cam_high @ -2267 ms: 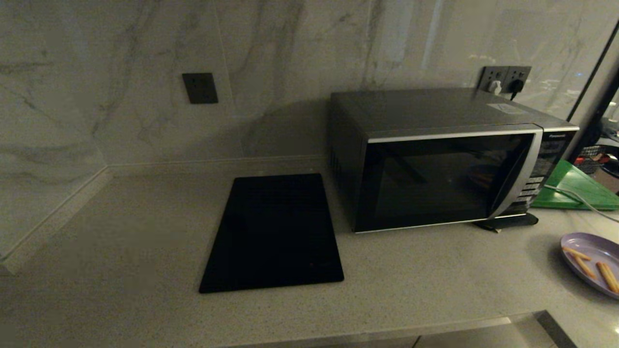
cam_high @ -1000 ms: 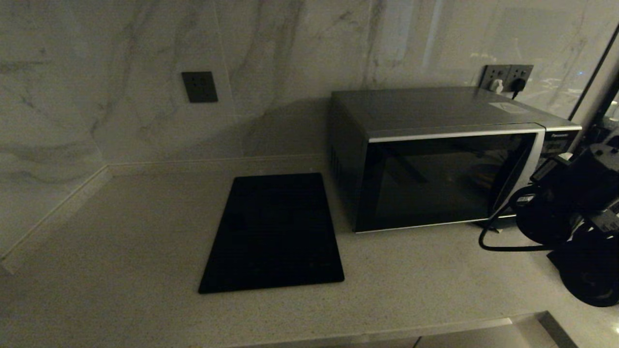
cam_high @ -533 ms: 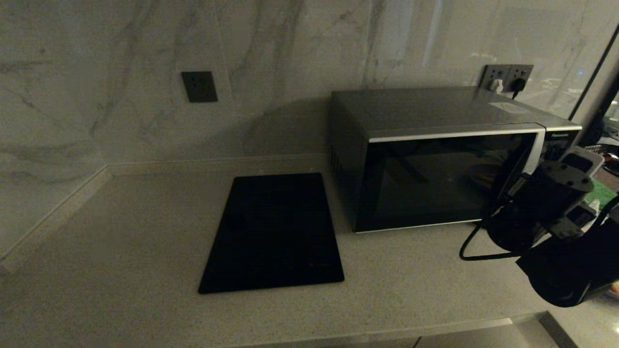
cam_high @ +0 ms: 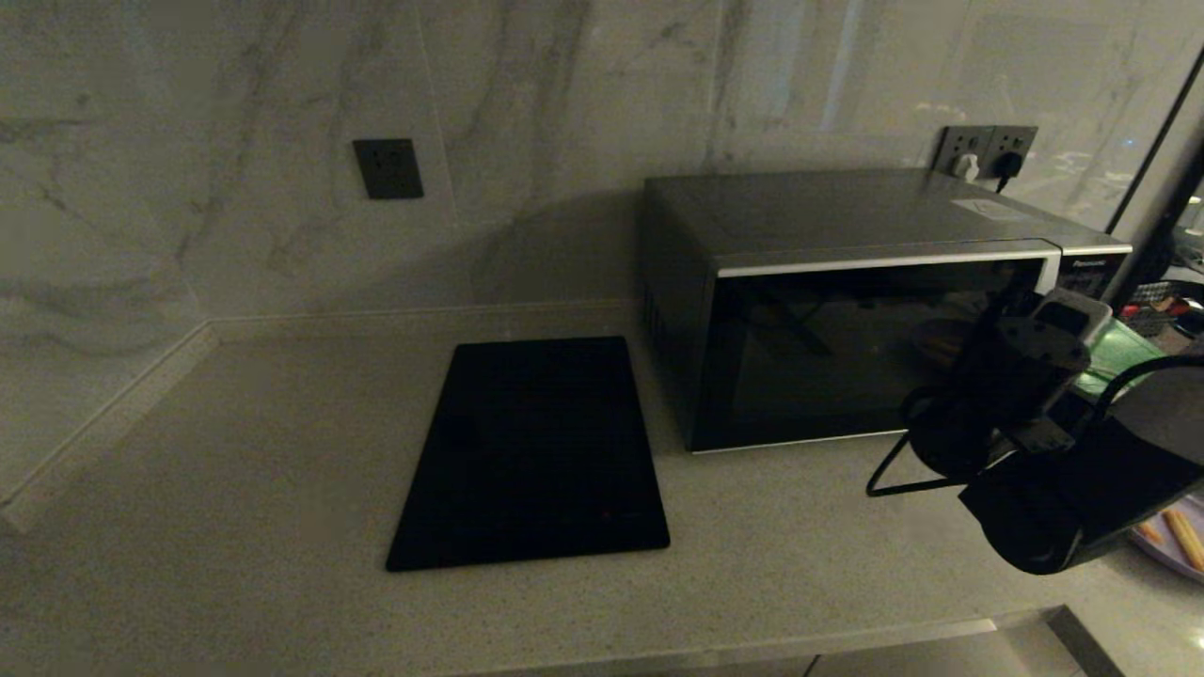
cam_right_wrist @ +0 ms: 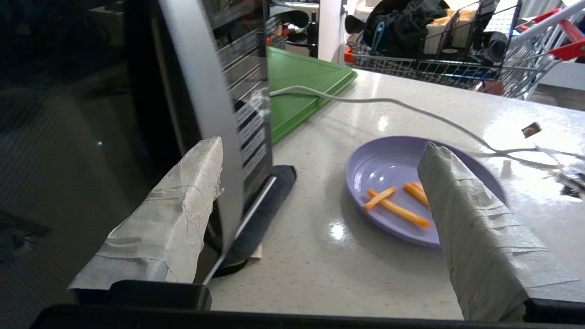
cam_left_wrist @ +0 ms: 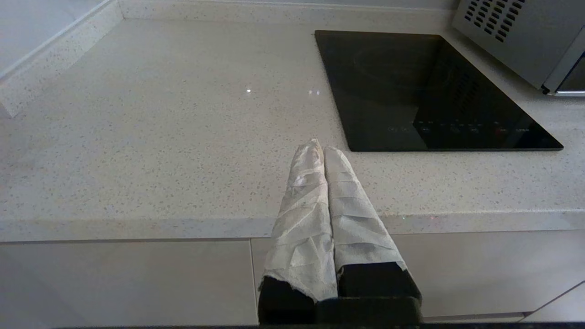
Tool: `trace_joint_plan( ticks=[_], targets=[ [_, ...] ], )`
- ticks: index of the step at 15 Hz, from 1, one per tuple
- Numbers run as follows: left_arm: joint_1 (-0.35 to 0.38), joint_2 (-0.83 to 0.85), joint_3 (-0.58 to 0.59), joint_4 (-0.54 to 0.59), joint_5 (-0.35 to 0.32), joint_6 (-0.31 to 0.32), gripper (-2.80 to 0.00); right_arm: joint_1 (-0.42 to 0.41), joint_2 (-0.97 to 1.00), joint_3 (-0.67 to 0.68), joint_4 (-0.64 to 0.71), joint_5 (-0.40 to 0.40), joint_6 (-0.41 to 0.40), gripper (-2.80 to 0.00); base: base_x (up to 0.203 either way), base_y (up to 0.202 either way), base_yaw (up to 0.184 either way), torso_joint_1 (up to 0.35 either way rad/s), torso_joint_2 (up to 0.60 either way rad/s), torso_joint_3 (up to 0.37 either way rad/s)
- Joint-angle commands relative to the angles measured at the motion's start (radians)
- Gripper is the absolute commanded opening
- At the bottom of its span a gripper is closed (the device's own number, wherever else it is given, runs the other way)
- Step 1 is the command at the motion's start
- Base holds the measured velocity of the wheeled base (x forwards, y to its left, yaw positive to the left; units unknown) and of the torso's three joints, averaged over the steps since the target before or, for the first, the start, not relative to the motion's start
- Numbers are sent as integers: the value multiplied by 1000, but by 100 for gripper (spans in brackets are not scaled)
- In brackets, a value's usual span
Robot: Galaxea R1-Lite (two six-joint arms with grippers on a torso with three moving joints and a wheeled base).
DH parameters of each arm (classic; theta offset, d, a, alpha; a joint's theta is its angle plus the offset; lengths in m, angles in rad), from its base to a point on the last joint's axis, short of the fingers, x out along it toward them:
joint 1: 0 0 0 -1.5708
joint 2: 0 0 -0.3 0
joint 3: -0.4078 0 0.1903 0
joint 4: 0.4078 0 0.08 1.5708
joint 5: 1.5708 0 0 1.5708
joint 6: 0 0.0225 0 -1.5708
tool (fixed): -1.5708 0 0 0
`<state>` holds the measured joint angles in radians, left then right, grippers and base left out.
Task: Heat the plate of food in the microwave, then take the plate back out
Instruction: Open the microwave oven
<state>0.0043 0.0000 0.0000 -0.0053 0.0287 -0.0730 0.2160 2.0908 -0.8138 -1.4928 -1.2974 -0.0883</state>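
Note:
The microwave (cam_high: 847, 310) stands at the back right of the counter with its dark glass door closed. The light-purple plate of food (cam_right_wrist: 388, 169) rests on the counter to its right and carries three orange sticks. In the head view only the plate's edge (cam_high: 1171, 541) shows behind my right arm (cam_high: 1016, 395). My right gripper (cam_right_wrist: 320, 146) is open and empty, low in front of the microwave's right front corner. One wrapped finger (cam_right_wrist: 183, 201) is before the door's silver trim, the other (cam_right_wrist: 466, 205) in front of the plate. My left gripper (cam_left_wrist: 320, 148) is shut and empty above the counter's front edge.
A flat black slab (cam_high: 531, 451) lies left of the microwave. A green board (cam_right_wrist: 301, 87) lies behind the plate, with a white cable (cam_right_wrist: 388, 103) running over it. A wire basket (cam_right_wrist: 438, 41) stands beyond. A dark wedge (cam_right_wrist: 260, 205) sits under the microwave's corner.
My right arm has come in from the right and moved left towards the microwave's right front corner. Its fingers have spread wider. The left gripper shows only now.

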Motion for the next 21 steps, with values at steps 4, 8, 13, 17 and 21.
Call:
trace_joint_plan(
  ticks=[4, 8, 13, 17, 21],
  targets=[
    [0, 2, 0, -1, 0, -1, -280, -1, 129, -114, -9, -9, -2, 0, 0, 0, 0, 0, 0, 0],
    [0, 2, 0, -1, 0, -1, -280, -4, 189, -214, -9, -10, -36, 0, 0, 0, 0, 0, 0, 0],
    [0, 2, 0, -1, 0, -1, -280, -48, 230, -286, -9, -11, -78, 0, 0, 0, 0, 0, 0, 0],
    [0, 2, 0, -1, 0, -1, -280, -101, 231, -300, -9, -11, -99, 0, 0, 0, 0, 0, 0, 0],
    [0, 0, 0, -1, 0, -1, -280, -112, 209, -272, -16, -31, -99, 0, 0, 0, 0, 0, 0, 0]
  ],
)
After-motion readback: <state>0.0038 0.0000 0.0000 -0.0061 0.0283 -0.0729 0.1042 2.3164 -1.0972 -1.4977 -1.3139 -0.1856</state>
